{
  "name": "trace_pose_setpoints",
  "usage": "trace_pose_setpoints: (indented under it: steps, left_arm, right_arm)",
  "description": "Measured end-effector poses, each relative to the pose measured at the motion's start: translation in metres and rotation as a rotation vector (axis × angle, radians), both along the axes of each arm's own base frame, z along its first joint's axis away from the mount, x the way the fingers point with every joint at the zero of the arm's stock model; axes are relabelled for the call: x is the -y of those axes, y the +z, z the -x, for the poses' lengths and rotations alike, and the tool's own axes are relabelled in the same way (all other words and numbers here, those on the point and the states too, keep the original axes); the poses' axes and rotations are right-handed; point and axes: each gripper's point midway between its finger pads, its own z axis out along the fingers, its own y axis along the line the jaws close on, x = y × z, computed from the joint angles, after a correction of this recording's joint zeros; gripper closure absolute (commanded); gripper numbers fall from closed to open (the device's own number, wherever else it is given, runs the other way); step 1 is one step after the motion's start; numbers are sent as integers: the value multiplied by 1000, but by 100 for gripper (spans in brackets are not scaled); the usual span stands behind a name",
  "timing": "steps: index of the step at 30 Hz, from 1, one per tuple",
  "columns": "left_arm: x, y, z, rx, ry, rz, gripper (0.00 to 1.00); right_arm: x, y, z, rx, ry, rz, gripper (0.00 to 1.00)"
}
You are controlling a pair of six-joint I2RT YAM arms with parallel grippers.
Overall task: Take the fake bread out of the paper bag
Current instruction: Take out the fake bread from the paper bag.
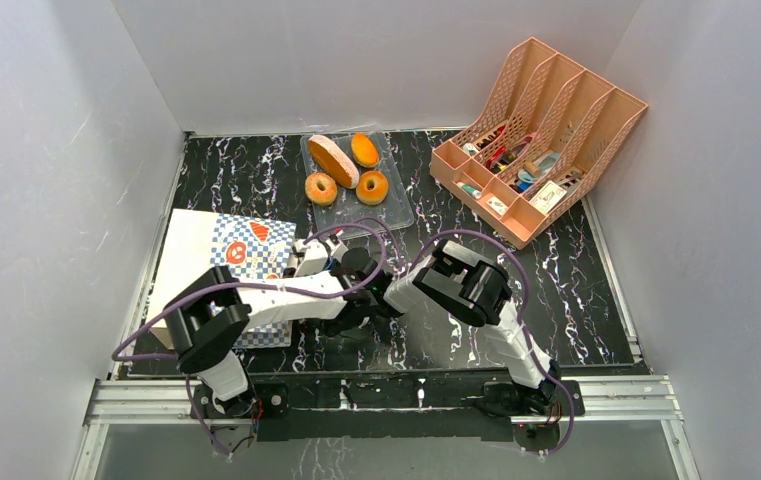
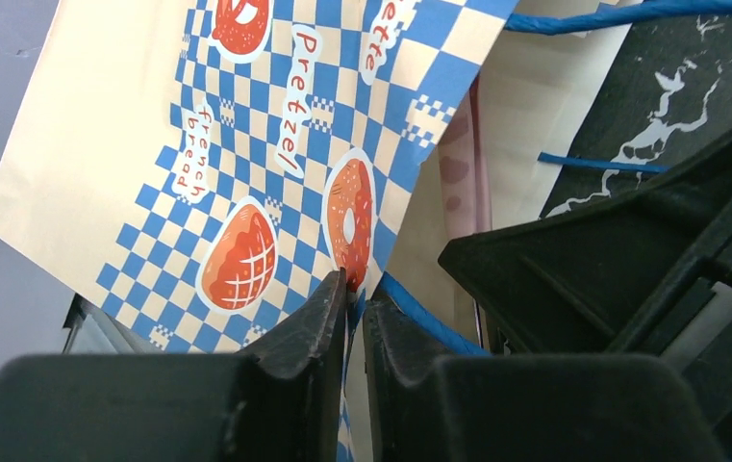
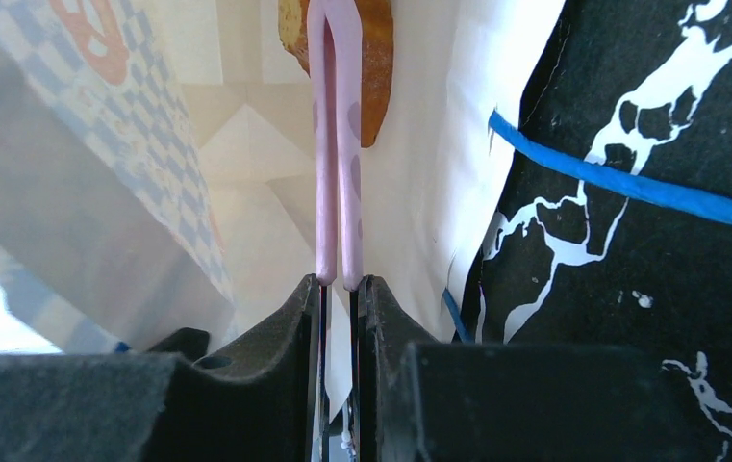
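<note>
At left, paper bag (image 1: 192, 246) lying flat, mouth facing right, left claw closed on its rim, right claw closed on a pink item in its mouth

The black marbled table (image 1: 576, 300) bears three things — paper bag (image 1: 194, 238) lying flat, clear tray (image 1: 397, 214), pink organizer (image 1: 502, 95).

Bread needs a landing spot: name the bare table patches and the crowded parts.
Bare: table between right arm and organizer; also left of the tray, behind the paper bag. Crowded: centre, where both arms meet at the bag.
</note>
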Motion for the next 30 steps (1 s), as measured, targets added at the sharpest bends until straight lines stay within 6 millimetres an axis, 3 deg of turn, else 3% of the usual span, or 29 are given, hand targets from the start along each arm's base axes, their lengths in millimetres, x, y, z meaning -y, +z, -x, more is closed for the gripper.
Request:
trace_pose_setpoints:
  steps: [9,17,24,30]
  left_arm:
    - [3,30,-8,75,-48,82,94]
    - [15,75,-20,169,-113,186,96]
    - [34,109,-19,234,-283,194,98]
    - [26,126,-11,309,-405,324,95]
  right_arm:
    - [-2,-3,1,-13,13,4,100]
    - [0,-27,0,-81,10,27,100]
    - [23,-30,-14,-96,-45,38,100]
    - [45,-32,-25,-96,-99,58,100]
